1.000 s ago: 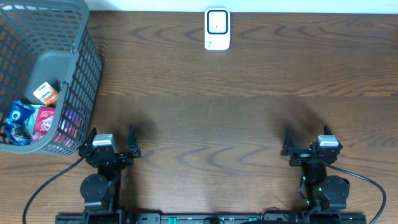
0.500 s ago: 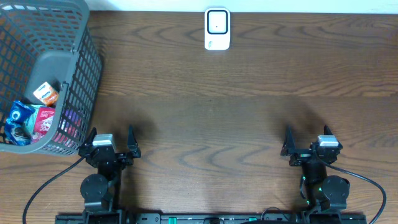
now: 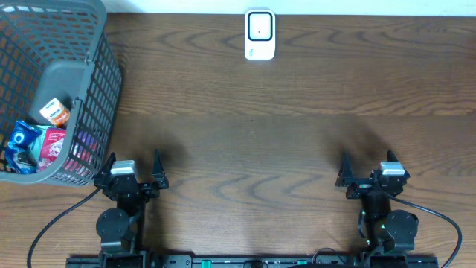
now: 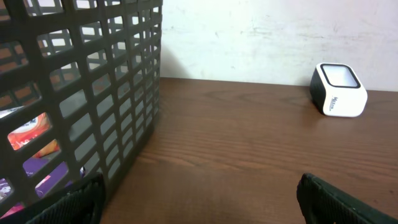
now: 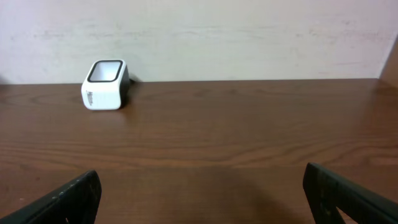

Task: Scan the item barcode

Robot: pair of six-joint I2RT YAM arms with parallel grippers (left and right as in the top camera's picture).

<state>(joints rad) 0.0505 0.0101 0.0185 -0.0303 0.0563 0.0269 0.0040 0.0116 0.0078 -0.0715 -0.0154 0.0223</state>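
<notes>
A white barcode scanner [image 3: 259, 34] with a dark window stands at the table's far edge, middle; it also shows in the left wrist view [image 4: 338, 91] and the right wrist view [image 5: 106, 84]. Packaged items [image 3: 41, 138] lie in the grey mesh basket [image 3: 89, 45] at the left: a small orange-and-white box, a blue packet and a red packet. My left gripper [image 3: 132, 168] sits open at the near edge, just right of the basket, with nothing between its fingers. My right gripper [image 3: 366, 165] is open and empty at the near right.
The basket wall [image 4: 93, 93] fills the left of the left wrist view, close to the left finger. A pale wall runs behind the table's far edge. Bare brown wood lies between the grippers and the scanner.
</notes>
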